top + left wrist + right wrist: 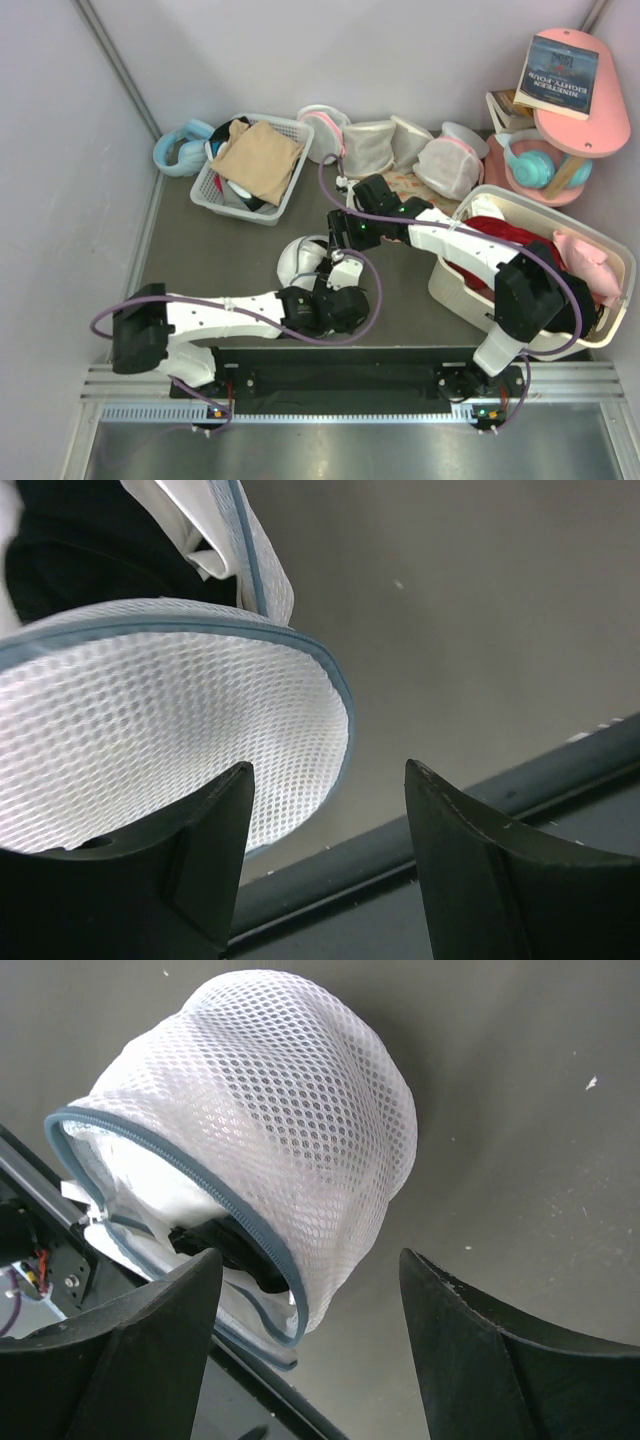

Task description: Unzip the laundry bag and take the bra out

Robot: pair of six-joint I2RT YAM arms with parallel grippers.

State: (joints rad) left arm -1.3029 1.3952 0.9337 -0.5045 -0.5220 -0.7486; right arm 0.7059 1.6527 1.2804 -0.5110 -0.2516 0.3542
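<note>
Round white mesh laundry bag (300,1110) lies tipped on the grey tabletop (520,1110) toward the middle of the near edge, zipper mouth gaping so the black fabric bra (215,1240) shows, while left tool (328,768) and right tool (310,1255) hover fingers apart, empty, likely lining up a reach-in.

we see the grey table (200,262) bearing the laundry bag (298,262) centre, slatted basket (215,192) far left, cream tub (450,287) right.

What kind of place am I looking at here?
Probably a small walled test booth staged for laundry practice: two robot arms bolted to a metal rail, plain grey walls all around, mesh wash bags and a clothes basket as props.
</note>
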